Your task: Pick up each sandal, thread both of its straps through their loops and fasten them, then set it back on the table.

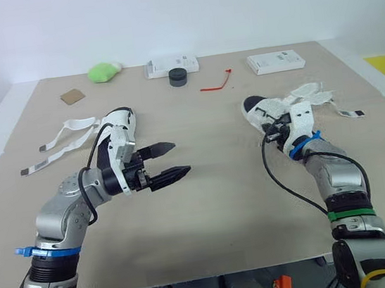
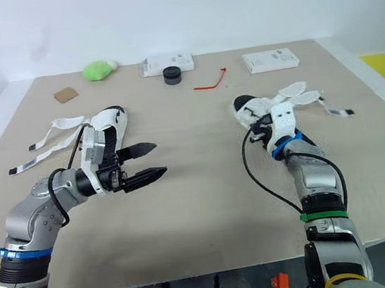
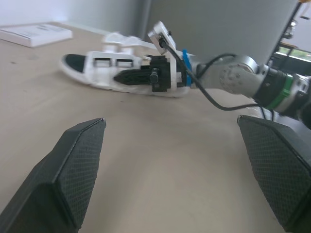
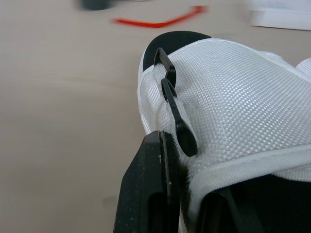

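Your left tool stands with its two black fingers wide apart, empty, touching nothing, held above a bare part of the surface. It sits just beside the left sandal, which lies flat on the surface with both white straps unfastened and spread out flat towards the robot's left. Your right tool is clamped on the right sandal. In the right wrist view one finger presses against the outside of the white mesh side wall, and the other sits inside it with the wall pinched between them. Two black loops stand along that same wall, just beside the outer finger. This sandal rests on the right half of the surface with its dark footbed showing at the far end, and its straps lie loose, trailing towards the robot's right. Along the far edge you have a green lump, a brown square card, a flat white box with a black round item just in front of it, a red tie and a second flat white box. Both boxes are closed, and their contents cannot be seen.
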Robot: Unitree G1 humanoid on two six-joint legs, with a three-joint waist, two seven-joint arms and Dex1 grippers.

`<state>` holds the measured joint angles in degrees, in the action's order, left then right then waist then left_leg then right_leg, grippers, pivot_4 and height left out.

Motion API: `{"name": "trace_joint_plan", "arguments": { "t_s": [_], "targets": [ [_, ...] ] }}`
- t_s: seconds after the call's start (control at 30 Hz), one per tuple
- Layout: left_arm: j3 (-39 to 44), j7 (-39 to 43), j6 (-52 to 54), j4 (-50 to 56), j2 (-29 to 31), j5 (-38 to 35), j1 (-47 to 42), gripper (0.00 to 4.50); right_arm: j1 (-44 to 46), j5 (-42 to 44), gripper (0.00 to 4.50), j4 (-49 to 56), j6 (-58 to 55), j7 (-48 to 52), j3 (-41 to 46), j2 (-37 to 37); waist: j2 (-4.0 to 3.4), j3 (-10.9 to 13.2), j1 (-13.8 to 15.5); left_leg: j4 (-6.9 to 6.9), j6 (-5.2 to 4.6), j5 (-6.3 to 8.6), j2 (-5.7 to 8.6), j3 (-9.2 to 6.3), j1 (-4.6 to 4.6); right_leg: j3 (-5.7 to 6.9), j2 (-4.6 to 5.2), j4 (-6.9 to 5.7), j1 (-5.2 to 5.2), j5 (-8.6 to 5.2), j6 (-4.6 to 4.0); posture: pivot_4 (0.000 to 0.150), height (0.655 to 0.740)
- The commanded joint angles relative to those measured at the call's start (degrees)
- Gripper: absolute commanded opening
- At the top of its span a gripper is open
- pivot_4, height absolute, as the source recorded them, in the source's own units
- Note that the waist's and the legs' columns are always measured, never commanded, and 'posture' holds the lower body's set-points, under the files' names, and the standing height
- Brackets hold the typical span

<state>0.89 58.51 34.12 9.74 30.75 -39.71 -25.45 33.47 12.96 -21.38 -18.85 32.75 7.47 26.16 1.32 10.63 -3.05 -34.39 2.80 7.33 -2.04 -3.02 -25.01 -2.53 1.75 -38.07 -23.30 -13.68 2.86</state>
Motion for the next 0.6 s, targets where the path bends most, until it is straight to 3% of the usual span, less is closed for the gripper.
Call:
{"name": "trace_joint_plan", "arguments": {
  "t_s": [0.03,0.33,0.6],
  "targets": [
    [4.6,1.7,2.1,3.1,4.0,-3.2,0.9,4.50,-0.1,4.5,0.06,10.7,-3.5,15.6,-6.2,3.8,-0.05,0.0,-0.1,0.01,0.00,0.00,-0.02,0.01,-0.01,-0.01,-0.02,0.00,-0.03,0.00,-0.01,0.150,0.7400],
    [13.0,-1.2,7.4,9.7,10.3,-9.8,7.4,4.50,-2.6,6.3,0.06,24.3,-6.6,34.0,-18.4,9.2,-0.05,0.1,0.4,0.09,0.14,0.12,-0.44,0.09,-0.04,-0.01,-0.35,0.02,-0.16,-0.12,-0.27,0.150,0.7400],
    [19.1,-6.4,10.5,16.6,12.0,-15.3,14.2,4.50,-2.9,2.6,0.06,19.9,0.1,39.2,-23.2,9.5,0.01,0.0,0.4,0.04,0.29,0.21,-0.53,0.27,0.03,-0.05,-0.35,0.04,-0.16,-0.13,-0.30,0.150,0.7400]
  ]
}}
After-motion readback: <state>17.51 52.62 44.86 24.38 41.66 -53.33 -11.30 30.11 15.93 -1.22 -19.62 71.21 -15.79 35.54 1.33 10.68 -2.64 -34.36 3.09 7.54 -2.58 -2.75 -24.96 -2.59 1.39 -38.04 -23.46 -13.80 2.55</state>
